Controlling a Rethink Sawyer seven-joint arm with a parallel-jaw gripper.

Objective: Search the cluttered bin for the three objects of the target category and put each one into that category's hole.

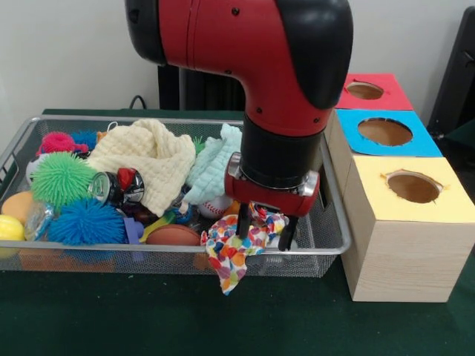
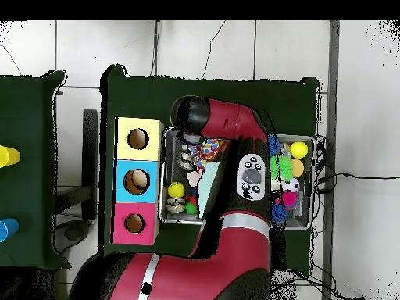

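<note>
The silver wire mesh bin stands on the green table, full of toys. My gripper hangs over the bin's right front corner. Its fingers stand on either side of the confetti-patterned cloth scrap and are closed on its bunched top. The scrap hangs down in front of the bin's front rim. In the overhead view the scrap shows beside the arm, at the bin's end near the yellow box. I see no braided rope ball. A third multicoloured textile thing cannot be made out.
Three wooden boxes with round holes stand right of the bin: yellow, blue, red. In the bin lie a cream waffle cloth, a mint waffle cloth, green and blue spiky balls and a baseball.
</note>
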